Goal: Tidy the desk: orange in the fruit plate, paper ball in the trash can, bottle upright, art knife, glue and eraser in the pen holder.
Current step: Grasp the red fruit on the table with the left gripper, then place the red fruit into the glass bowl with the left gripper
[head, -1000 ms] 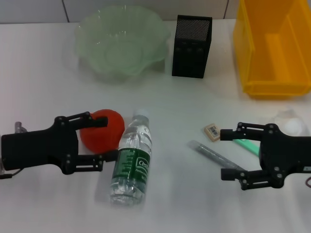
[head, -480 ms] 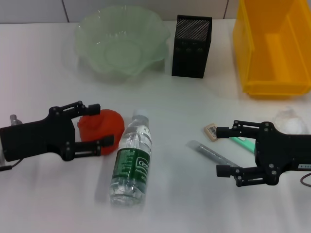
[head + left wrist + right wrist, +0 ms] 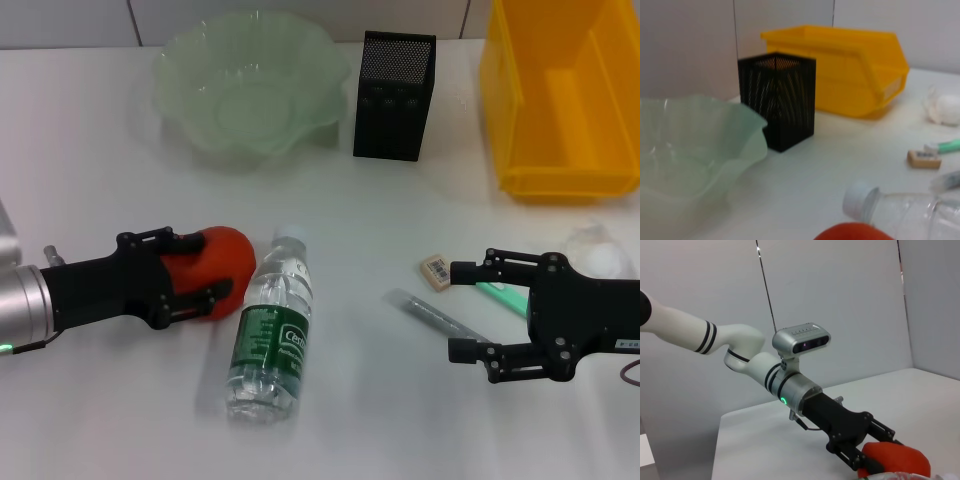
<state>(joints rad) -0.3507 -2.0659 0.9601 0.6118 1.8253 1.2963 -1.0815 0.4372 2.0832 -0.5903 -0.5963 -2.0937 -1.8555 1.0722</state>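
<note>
Two grippers | left gripper (image 3: 205,268) open around orange (image 3: 215,265) beside lying bottle (image 3: 268,335) | right gripper (image 3: 462,312) spread, over table (image 3: 360,220)

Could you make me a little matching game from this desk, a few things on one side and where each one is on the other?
Things:
1. orange
2. bottle
3. eraser
4. pen holder

Places:
A. between the fruit plate and the trash can
B. lying on its side
C. between the left gripper fingers
D. by the open right gripper

Pairs: 1-C, 2-B, 3-D, 4-A
</note>
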